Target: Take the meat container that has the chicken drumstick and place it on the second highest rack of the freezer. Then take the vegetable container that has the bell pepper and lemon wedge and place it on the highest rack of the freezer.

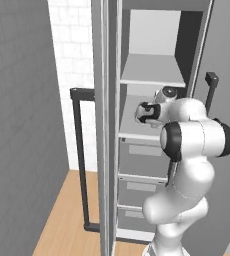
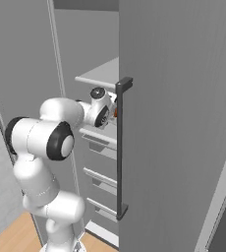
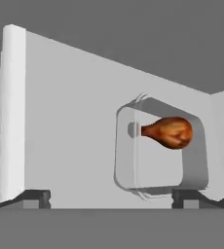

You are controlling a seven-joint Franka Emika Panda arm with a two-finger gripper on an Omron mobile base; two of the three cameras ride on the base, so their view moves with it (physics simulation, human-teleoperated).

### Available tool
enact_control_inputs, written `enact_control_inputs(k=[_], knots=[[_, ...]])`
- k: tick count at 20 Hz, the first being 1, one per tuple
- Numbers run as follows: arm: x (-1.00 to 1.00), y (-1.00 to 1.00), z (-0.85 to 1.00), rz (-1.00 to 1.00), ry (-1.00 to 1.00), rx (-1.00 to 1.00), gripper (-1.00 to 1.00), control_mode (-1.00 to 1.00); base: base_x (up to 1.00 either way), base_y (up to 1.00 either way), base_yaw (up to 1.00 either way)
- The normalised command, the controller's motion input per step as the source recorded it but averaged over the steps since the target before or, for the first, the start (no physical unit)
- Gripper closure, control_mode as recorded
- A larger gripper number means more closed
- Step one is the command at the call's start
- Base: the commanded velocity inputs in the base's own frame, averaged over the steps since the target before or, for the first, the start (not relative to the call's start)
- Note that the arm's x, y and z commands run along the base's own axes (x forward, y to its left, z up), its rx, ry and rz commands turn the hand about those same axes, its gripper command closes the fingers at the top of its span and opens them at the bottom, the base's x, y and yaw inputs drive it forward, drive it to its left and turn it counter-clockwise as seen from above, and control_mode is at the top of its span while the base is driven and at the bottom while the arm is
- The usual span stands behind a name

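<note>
**Meat container on the lower shelf, pincer clear of it**

Spread wide and holding nothing, our gripper (image 3: 111, 199) faces into the freezer (image 1: 152, 125). Just beyond its tips stands the meat container (image 3: 160, 148), a clear, thin-walled tub resting on the second highest rack of the freezer (image 1: 134, 134), the chicken drumstick (image 3: 168, 132) inside. We judge it light, stiff and slick; we'd pinch its rim wall, not the flat sides.
</note>
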Motion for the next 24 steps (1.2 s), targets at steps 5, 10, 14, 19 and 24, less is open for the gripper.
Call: enact_control_inputs(k=[5, 10, 14, 19, 24], knots=[[-0.79, 0.23, 0.13, -0.05, 0.09, 0.0, -1.0, -1.0, 0.0, 0.0, 0.0], [-0.61, 0.16, 0.52, -0.06, 0.16, 0.01, -1.0, -1.0, 0.0, 0.0, 0.0], [-0.72, 0.05, 0.56, -0.1, 0.18, 0.04, -1.0, -1.0, 0.0, 0.0, 0.0], [-0.89, 0.06, 0.37, -0.14, 0.12, 0.1, -1.0, -1.0, 0.0, 0.0, 0.0], [-0.99, 0.2, 0.22, -0.24, 0.07, 0.13, -1.0, -1.0, 0.0, 0.0, 0.0]])
